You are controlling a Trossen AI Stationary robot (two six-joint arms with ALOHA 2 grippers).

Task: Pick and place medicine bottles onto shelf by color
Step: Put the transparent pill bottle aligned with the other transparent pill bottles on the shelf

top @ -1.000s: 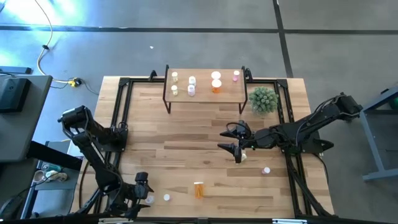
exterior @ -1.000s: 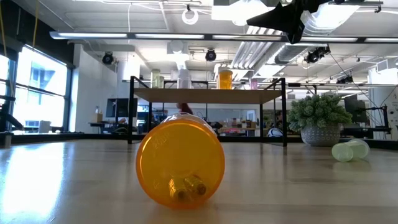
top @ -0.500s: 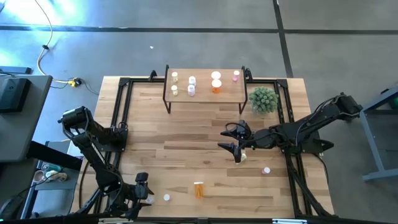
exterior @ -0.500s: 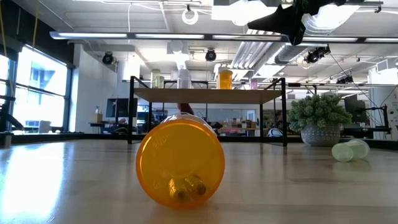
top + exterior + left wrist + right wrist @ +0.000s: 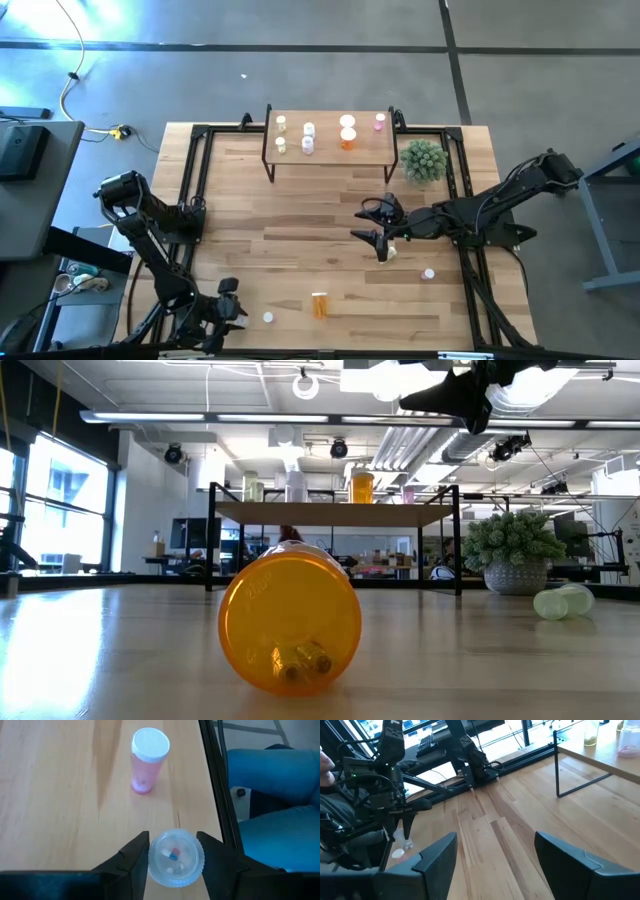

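My left gripper (image 5: 230, 306) is at the table's near left corner, shut on a clear pill bottle (image 5: 176, 858). It also shows in the right wrist view (image 5: 404, 838). A pink bottle with a white cap (image 5: 147, 760) stands on the table just beyond it (image 5: 268, 317). An orange bottle (image 5: 319, 304) (image 5: 290, 620) lies on its side at the near middle. My right gripper (image 5: 374, 226) (image 5: 495, 870) is open and empty, above the table's middle right. A yellow-green bottle (image 5: 392, 250) (image 5: 560, 602) lies beside it and a pink one (image 5: 428, 273) nearer. The shelf (image 5: 330, 152) carries several bottles. My left gripper pinches the clear bottle's round sides (image 5: 150, 856) between its two fingers, which point down from above. One round end of the bottle, ridged at its rim, faces the wrist camera and pills show through it. In the right wrist view the bottle stands on the table between the fingers.
A green spiky plant (image 5: 423, 160) (image 5: 515, 550) stands at the shelf's right end. Black metal rails (image 5: 195, 180) run along the table's left and right sides. A person's legs in blue (image 5: 270, 780) are just past the table's edge by my left gripper.
My left gripper has closed on the clear bottle. My right gripper has kept still.
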